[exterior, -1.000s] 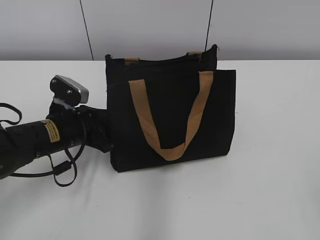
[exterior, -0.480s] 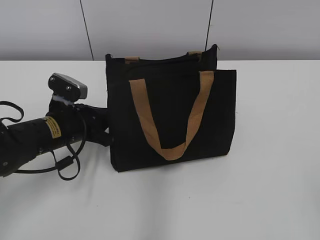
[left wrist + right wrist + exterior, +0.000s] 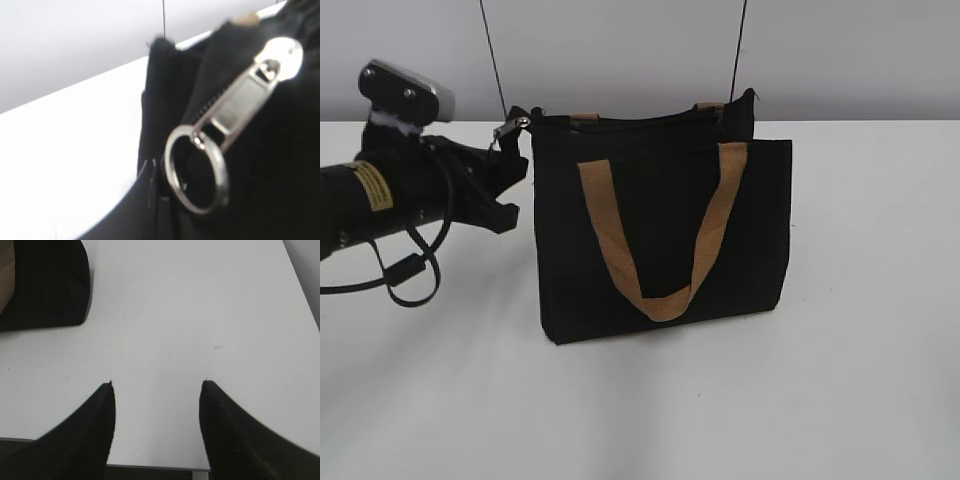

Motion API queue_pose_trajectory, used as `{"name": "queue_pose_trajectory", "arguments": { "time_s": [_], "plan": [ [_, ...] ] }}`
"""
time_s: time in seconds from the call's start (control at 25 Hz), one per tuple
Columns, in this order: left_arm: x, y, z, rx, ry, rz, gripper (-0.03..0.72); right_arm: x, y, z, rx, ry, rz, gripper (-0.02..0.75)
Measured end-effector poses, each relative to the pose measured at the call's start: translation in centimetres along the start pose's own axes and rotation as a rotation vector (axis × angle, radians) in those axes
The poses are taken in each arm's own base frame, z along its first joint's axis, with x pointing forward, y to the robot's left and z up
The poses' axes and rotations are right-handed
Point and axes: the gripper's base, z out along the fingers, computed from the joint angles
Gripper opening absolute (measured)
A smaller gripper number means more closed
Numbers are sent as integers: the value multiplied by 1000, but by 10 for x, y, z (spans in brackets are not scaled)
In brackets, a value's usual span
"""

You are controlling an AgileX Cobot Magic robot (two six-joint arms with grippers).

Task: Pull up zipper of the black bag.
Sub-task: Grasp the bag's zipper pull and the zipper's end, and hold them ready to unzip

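The black bag (image 3: 660, 230) stands upright on the white table, its tan handle hanging down the front. Its zipper (image 3: 620, 119) runs along the top edge. The silvery pull tab (image 3: 511, 127) sticks out at the top left corner. My left gripper (image 3: 506, 150) is at that corner, level with the bag's top. In the left wrist view the pull tab (image 3: 240, 102) and its metal ring (image 3: 196, 170) fill the frame, and the left gripper (image 3: 152, 172) looks shut at the ring. My right gripper (image 3: 156, 385) is open and empty above bare table. It is out of the exterior view.
The white table (image 3: 840, 380) stretches around the bag, with a grey wall behind. The left arm's black cable loop (image 3: 405, 275) hangs beside the bag. A bottom corner of the bag (image 3: 45, 285) shows at the top left of the right wrist view.
My left arm has risen from beside the bag's lower left side to its top left corner. The pull tab now sticks out toward the gripper. The bag has stayed put.
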Motion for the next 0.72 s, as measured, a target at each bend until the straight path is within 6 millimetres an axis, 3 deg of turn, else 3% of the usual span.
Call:
{"name": "queue_pose_trajectory", "arguments": {
  "time_s": [0.24, 0.72],
  "plan": [
    [-36, 5, -27, -38, -79, 43, 21, 0, 0, 0, 0, 0, 0, 421],
    [-59, 5, -47, -47, -162, 9, 20, 0, 0, 0, 0, 0, 0, 421]
  ]
}}
